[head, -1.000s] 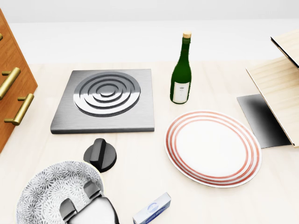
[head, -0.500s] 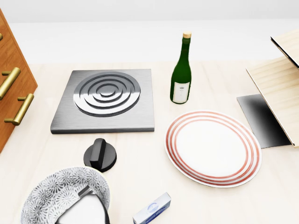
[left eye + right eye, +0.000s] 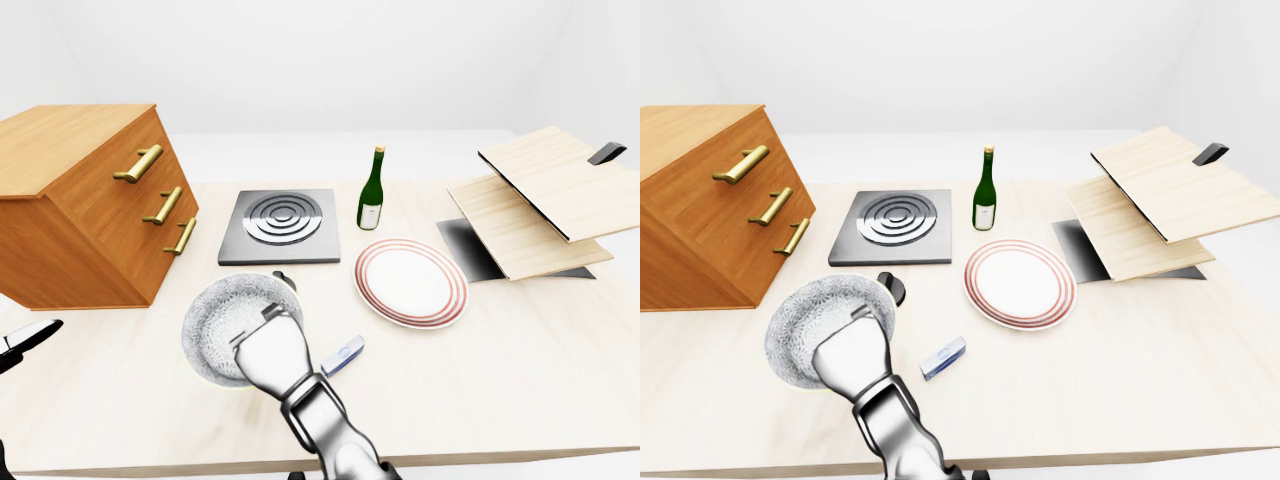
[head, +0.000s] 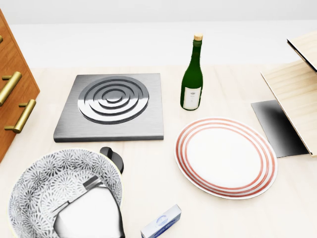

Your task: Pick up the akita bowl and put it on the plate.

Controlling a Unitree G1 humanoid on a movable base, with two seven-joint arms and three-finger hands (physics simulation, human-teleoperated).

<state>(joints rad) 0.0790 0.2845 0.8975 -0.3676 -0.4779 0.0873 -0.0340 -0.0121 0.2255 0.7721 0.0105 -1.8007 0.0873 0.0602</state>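
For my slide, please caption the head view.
Right hand holds the akita bowl, left of the striped plate.

R hand clenched — arm extended

Bright, even light; sharp renders; faint soft shadow edges the plate

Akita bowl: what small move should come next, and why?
Probably carry the akita bowl rightward in the head view toward the plate: the right hand grips its rim, and it partly hides the knob, so it seems lifted.
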